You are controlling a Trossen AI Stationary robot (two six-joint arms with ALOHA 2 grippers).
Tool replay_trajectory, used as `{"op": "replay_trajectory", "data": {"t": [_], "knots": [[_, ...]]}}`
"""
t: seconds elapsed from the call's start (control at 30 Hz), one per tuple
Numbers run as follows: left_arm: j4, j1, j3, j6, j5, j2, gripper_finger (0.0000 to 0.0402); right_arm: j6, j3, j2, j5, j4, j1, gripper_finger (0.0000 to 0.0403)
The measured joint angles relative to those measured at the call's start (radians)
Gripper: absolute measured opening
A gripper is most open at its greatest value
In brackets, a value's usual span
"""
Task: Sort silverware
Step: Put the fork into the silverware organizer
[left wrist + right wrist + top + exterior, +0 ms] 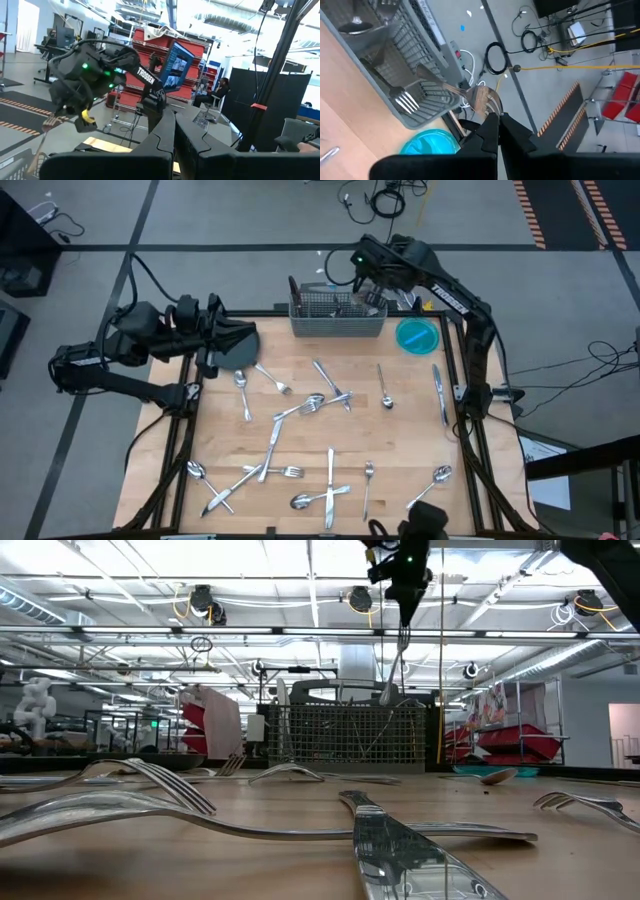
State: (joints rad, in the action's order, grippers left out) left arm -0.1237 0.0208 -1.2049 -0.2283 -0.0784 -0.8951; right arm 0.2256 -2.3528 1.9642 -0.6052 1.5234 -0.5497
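My right gripper hangs above the right end of the grey wire-mesh caddy, shut on a silver fork. Forks and spoons stand in the caddy, one with its tines up. Several forks, spoons and knives, such as a knife and a spoon, lie flat on the wooden table. At the table's far left, my left gripper is shut on nothing, raised beside the dark round plate. My right gripper pinches the fork's tine end between its two fingers. The fingers slant down from above. The fork hangs below them, lifted clear, slightly tilted, and its handle end reaches the caddy's top rim.
A blue bowl sits right of the caddy at the table's far right. A black frame edges the table. Silverware crowds the middle and near part of the tabletop, and some pieces cross each other at the near left.
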Motion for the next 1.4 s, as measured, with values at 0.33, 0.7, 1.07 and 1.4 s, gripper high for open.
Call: {"op": "replay_trajectory", "data": {"t": [0.33,0.7,1.07,1.4], "knots": [[0.002,0.0,0.0,0.001,0.0,0.0,0.0011,-0.005,0.0,0.085,0.101,-0.03,-0.022,0.0],[0.002,0.0,0.0,0.001,0.0,0.0,0.0011,0.023,0.0,0.198,0.138,-0.031,-0.027,0.0],[0.001,0.0,0.0,0.0,0.0,0.0,0.0011,0.049,0.0,0.249,0.171,-0.047,-0.034,0.0],[-0.007,0.0,0.0,0.0,0.0,0.0,0.0011,0.074,0.0,0.236,0.226,-0.04,-0.035,0.0069]]}}
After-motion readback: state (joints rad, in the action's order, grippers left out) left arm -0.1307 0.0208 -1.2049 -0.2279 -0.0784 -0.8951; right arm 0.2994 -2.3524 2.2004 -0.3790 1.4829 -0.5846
